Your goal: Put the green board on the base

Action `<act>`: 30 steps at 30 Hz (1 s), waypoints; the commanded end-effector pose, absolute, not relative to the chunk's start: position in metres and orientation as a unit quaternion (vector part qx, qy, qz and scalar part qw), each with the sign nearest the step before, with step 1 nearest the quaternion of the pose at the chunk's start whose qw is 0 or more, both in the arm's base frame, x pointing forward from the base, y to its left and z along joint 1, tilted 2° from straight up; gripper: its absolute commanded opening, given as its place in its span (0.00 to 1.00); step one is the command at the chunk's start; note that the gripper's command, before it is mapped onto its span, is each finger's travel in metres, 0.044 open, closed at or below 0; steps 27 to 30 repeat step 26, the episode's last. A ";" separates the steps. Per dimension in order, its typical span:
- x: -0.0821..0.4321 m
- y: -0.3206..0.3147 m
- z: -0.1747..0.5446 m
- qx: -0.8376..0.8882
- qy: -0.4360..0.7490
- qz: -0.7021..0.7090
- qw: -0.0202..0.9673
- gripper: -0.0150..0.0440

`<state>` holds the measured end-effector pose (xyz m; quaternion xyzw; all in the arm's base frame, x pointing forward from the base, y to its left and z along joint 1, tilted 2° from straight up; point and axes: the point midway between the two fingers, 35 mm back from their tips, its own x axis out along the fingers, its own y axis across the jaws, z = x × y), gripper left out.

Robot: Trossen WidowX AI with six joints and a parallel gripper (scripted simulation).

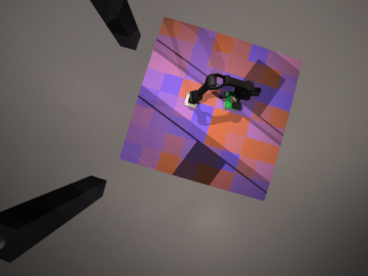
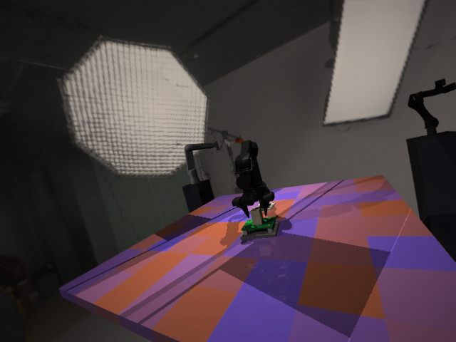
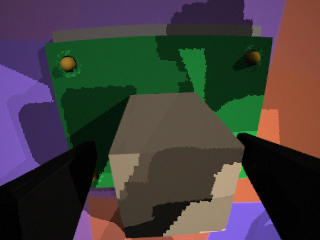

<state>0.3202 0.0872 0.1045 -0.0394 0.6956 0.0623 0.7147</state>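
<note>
Board (image 1: 227, 102) (image 2: 247, 226) (image 3: 110, 60), green, on grey base (image 1: 227, 109) (image 2: 257, 236) (image 3: 150, 31), handle up. Far left, gold pin (image 3: 68, 63) through corner hole. Mid-board, handle (image 1: 233, 99) (image 2: 256, 216) (image 3: 175, 165) between spread fingers of gripper (image 1: 232, 100) (image 2: 256, 216) (image 3: 167, 144). Far right, second gold pin (image 3: 253, 57) through.

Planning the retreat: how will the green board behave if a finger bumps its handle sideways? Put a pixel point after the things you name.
The green board (image 1: 228, 103) (image 2: 248, 226) (image 3: 110, 65) probably resists sliding: gold pins show through its far corners. It likely moves as one stiff piece, looking flat. The tall handle (image 2: 256, 216) (image 3: 172, 175) might add some tipping leverage.
</note>
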 end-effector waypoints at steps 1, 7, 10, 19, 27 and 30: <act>0.320 0.087 0.110 -0.040 0.695 0.062 0.715 1.00; 0.320 0.086 0.135 -0.039 0.695 0.062 0.715 1.00; 0.319 0.086 0.144 -0.039 0.696 0.062 0.715 1.00; 0.315 0.083 0.188 -0.039 0.697 0.061 0.714 1.00; 0.315 0.083 0.188 -0.039 0.697 0.061 0.714 1.00; 0.315 0.083 0.188 -0.039 0.697 0.061 0.714 1.00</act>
